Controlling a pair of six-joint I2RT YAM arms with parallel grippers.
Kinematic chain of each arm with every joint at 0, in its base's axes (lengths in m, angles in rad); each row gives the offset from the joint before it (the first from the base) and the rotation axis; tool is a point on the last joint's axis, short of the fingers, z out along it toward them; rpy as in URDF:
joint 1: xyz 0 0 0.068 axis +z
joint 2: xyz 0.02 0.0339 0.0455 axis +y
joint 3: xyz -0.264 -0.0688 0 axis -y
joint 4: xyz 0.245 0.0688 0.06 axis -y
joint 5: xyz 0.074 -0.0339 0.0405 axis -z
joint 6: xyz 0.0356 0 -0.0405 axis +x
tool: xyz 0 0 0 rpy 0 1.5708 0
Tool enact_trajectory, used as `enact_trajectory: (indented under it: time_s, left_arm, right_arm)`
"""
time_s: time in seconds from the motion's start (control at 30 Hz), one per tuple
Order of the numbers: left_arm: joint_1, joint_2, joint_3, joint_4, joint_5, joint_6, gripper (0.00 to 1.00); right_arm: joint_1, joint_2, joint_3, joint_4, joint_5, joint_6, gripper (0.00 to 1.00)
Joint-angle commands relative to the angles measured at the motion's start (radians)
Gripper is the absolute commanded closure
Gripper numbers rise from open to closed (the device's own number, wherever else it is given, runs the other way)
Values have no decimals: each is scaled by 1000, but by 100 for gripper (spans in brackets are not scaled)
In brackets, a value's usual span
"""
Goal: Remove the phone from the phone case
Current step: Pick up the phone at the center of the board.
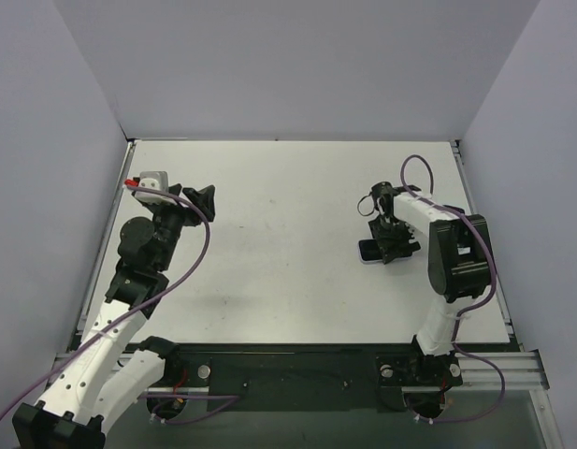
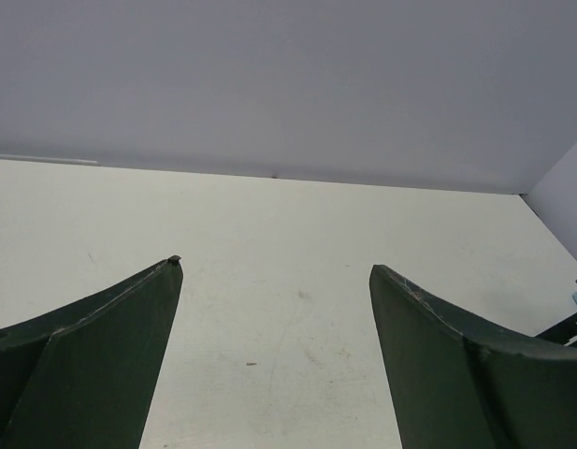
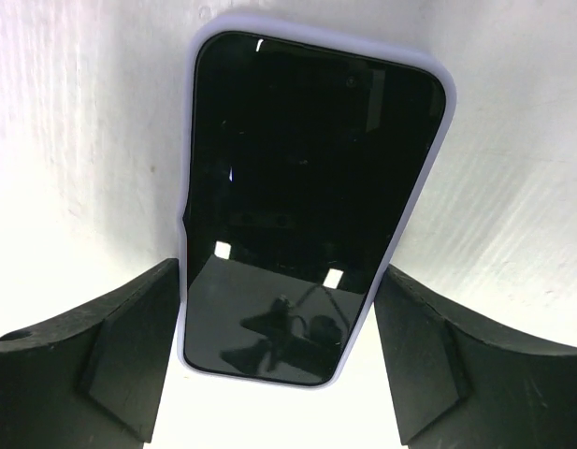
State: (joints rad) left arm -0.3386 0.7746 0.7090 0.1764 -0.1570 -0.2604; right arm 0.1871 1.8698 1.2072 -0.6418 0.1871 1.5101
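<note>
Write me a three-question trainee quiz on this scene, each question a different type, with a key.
1. True or false: the phone is already out of its case.
2. Fill in: the left gripper is ____, holding nothing.
3. The right gripper is: A over bare table; B open, a finger on either side of the phone; C shut on the case.
Key: 1 false; 2 open; 3 C.
</note>
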Motion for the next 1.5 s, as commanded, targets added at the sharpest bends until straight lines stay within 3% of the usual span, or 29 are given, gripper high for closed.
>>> enact_trajectory:
  time_s: [0.0,0.1,0.23,0.47,0.63,0.8,0.9,1.0,1.17,1.47]
  left_arm:
    - [4,14,41,49,27,-23,8]
    - [10,29,41,51,34,-42,8]
    - [16,60,35,55,51,-69,8]
    - [39,147,70,29,137,-137,8]
    - [44,287,165,-48,337,-187,9]
    - [46,432,211,-29,554,-295,11]
    - [44,559,250,1,686,-380,17]
    - [43,643,256,95,822,-473,20]
    - [20,721,222,236,881,-605,17]
    - [-51,779,222,232,875,-617,20]
  right_arm:
    - [66,-136,-73,-15,155,-144,100]
    - [101,-222,-196,188,161,-249,100]
    - [104,-363,-395,505,20,-427,100]
    - [199,-478,-437,626,-115,-781,100]
    - [304,-607,-503,766,-213,-968,100]
    - [422,-663,-509,826,-215,-1004,100]
    - [504,-679,-499,861,-199,-1011,100]
    - [557,-672,-471,872,-152,-1024,100]
    - [588,-626,-437,915,-152,-1007,100]
    - [630,-561,-354,924,-144,-1010,100]
